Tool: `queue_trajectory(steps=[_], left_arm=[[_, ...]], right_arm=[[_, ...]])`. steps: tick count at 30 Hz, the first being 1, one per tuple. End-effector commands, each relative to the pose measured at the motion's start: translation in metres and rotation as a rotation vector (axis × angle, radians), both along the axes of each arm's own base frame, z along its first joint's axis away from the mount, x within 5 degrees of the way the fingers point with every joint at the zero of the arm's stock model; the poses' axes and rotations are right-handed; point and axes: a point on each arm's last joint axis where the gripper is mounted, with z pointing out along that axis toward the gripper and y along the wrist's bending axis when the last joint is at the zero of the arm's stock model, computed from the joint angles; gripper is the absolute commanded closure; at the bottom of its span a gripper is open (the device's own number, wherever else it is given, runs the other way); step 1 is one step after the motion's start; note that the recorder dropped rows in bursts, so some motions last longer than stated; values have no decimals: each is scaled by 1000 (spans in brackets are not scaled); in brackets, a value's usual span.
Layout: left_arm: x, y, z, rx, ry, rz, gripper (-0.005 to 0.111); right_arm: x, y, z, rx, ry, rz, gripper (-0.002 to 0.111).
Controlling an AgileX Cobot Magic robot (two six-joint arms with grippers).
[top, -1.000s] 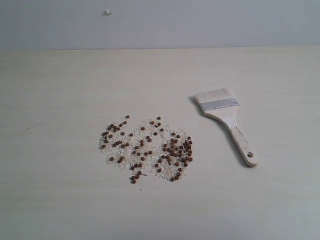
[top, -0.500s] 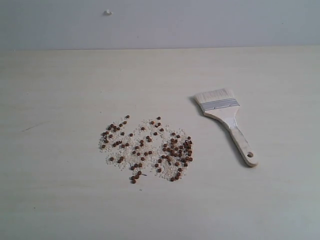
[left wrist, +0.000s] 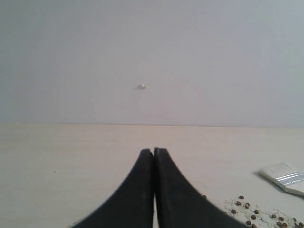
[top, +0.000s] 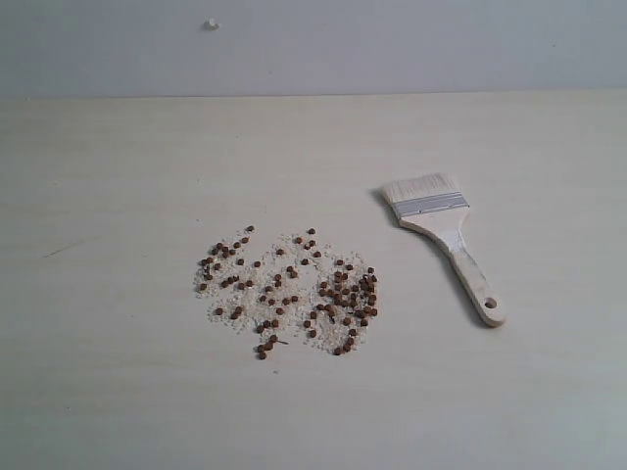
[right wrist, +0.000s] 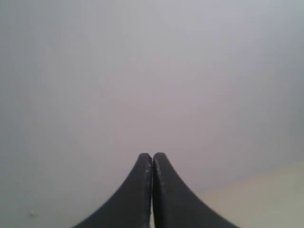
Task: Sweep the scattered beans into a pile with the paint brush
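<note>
Progress: none visible — sweeping not yet begun, all piling left to do.
Beans [top: 286,292]: lay scattered in a loose patch mid-table, mixed with whitish crumbs.
Paint brush [top: 443,231]: lay flat near the patch's right side, apart from it, unheld, bristles toward the wall.
Left gripper [left wrist: 154,151]: pressed closed, empty.
Right gripper [right wrist: 152,156]: likewise closed, holding nothing.
Table [top: 118,196]: pale, matte, faintly grained.
Wall [top: 392,44]: plain grey — bore one small white speck [top: 211,23].

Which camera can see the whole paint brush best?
The exterior view. It shows the whole paint brush lying flat on the table, from bristles to the handle's hole. The left wrist view catches only its bristle end and metal band. The right wrist view shows none of it.
</note>
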Motion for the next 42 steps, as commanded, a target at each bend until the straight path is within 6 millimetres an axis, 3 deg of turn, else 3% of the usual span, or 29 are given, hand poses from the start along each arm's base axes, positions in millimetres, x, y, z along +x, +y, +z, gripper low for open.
queue_trajectory(steps=[1, 3, 6, 11, 16, 21, 23, 30, 42], left_arm=[[-1, 0, -1, -14, 1, -6, 107], [-1, 0, -1, -14, 1, -6, 107], [-1, 0, -1, -14, 1, -6, 107], [-1, 0, 0, -14, 1, -8, 107], [-1, 0, 0, -14, 1, -8, 107], [-1, 0, 0, -14, 1, -8, 107], [-1, 0, 0, -14, 1, -8, 107], [-1, 0, 0, -14, 1, -8, 107], [-1, 0, 0, -14, 1, -8, 107]], right_arm=[[61, -4, 21, -141, 521, 7, 108], [107, 9, 14, -230, 816, 234, 108], [155, 19, -11, -251, 1169, 472, 108], [197, 43, -66, -396, 1464, 539, 108], [225, 86, -110, -509, 1498, 627, 93], [246, 107, -141, -547, 1476, 651, 60], [254, 109, -154, -535, 1453, 634, 54], [269, 112, -189, -534, 1423, 606, 54], [276, 111, -214, -485, 1445, 538, 54]])
